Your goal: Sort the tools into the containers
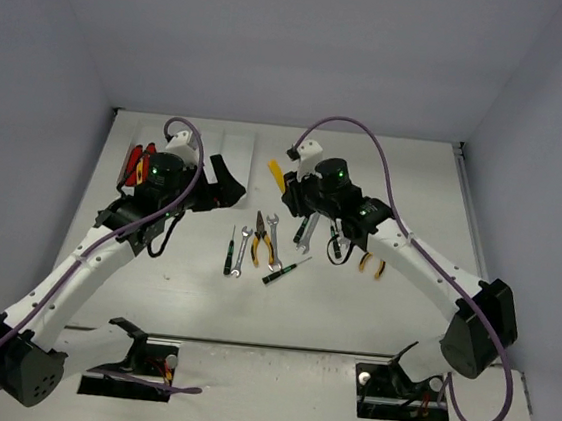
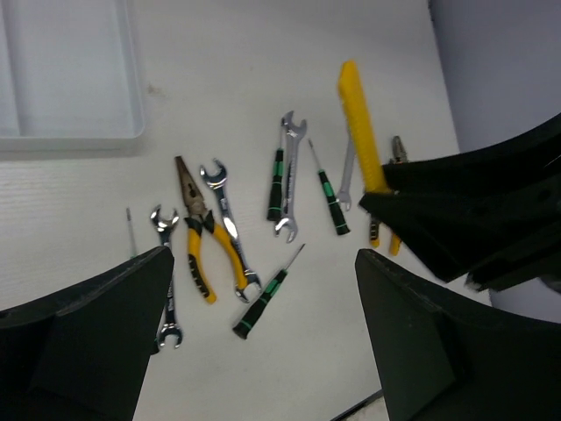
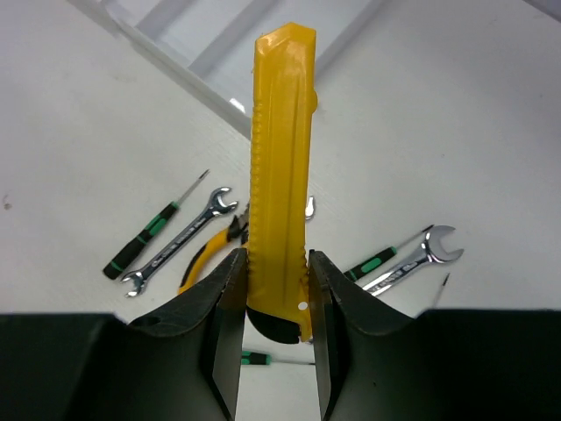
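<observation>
Holding the yellow utility knife [image 3: 282, 167] by its black tail end, my right gripper [image 3: 277, 267] is clamped on it, with the other end pointing toward the white tray [image 3: 188, 53]. The knife is off the table, above the loose tools and just beside the tray's right side.

Step in hand, as I judge it: bringing this knife to my left gripper to hand it over. The next move calls for my left gripper to close on the knife's free end, then a release by my right gripper in the air.

My left gripper [image 2: 263, 307] hangs with fingers apart, holding nothing, over the pliers [image 2: 206, 237], wrenches and screwdrivers on the table.

Tray contents: red tools [image 1: 133, 160], likely knives, lie in the leftmost compartment in the top view, partly hidden by my left arm. The compartment ends seen from the left wrist show nothing inside. The rest cannot be judged.
</observation>
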Controlling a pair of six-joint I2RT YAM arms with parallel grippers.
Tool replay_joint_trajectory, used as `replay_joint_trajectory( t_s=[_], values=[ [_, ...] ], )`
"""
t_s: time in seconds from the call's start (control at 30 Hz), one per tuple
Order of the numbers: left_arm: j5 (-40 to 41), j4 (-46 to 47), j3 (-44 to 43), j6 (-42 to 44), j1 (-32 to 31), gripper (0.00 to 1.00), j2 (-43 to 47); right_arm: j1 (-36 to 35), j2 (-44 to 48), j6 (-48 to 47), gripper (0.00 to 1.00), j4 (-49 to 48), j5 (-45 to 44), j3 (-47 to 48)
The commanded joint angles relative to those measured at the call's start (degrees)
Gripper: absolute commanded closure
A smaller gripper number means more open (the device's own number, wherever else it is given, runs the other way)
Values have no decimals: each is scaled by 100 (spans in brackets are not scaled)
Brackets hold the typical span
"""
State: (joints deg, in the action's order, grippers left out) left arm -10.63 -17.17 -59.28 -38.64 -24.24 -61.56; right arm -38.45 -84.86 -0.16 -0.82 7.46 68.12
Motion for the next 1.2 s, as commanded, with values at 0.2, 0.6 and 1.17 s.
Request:
replay_joint_trajectory(
  t_s=[0.2,0.6,1.17],
  values=[
    [1216,1506,-177,-812,-871,17,-105,-1010,801,697,100,-614,-863,-330],
    [1267,1727,-207,-863,-1186,26,-538,-1095,1015,859,100,-830,-643,-422],
    [1154,2387,44,-1008,-1452,59,-770,-1095,1036,936,99,-1022,-407,-484]
  ],
)
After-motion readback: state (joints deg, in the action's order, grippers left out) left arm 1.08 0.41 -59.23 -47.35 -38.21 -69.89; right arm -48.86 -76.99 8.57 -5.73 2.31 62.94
